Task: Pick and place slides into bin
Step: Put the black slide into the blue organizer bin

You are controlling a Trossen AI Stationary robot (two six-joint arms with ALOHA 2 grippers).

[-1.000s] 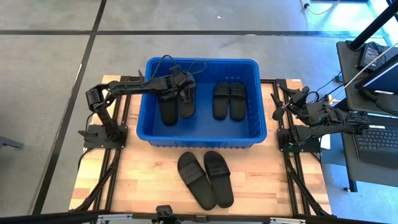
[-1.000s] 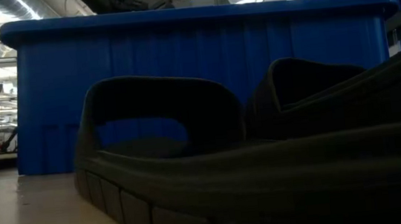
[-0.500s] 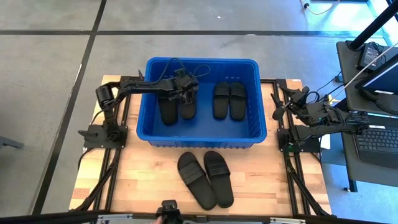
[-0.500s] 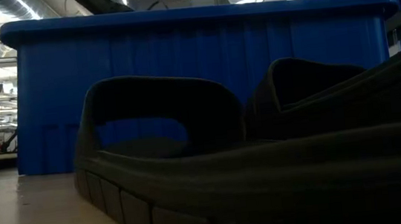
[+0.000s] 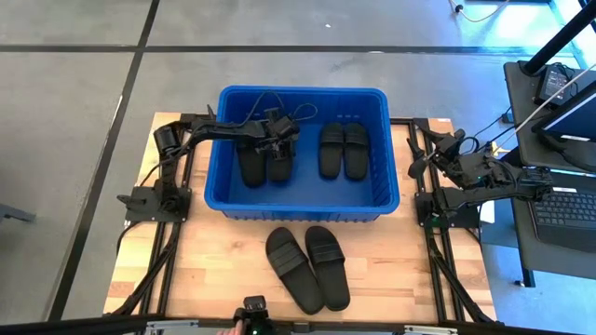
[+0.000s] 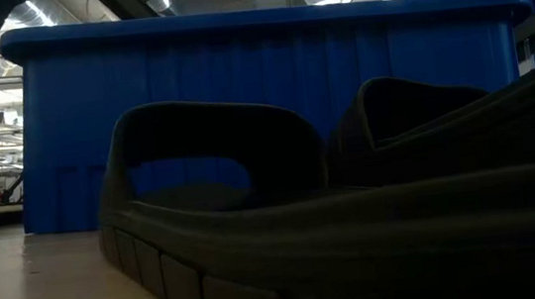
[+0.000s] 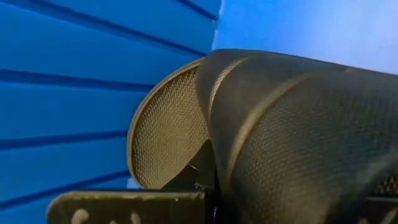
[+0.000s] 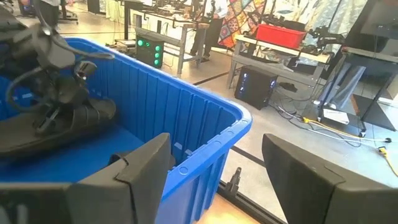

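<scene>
Black and matte, two slides [image 5: 307, 267] are seen side by side on the bare wood of the counter [image 5: 214, 270], just in front of the bin [image 5: 307, 200]; these are judged to be the pair not yet collected. Beyond them, inside the blue tub, another pair [image 5: 342, 150] is laid neatly toward the right wall, toes pointing away, presumably set down so as to leave floor room beside it. Toward the bin's left side a further pair [image 5: 251, 166] is found, and over it the left claw [image 5: 277, 141] is lowered, its fingers apart with the slide's strap between them, as the left wrist view suggests, where mesh-textured sole and strap fill the frame against the ribbed wall. The sandal is judged to be at the point of being set beside its mate. Off to the right of the bin, the right claw [image 5: 421, 166] is parked over the counter's edge, its fingers spread wide and nothing held.
</scene>
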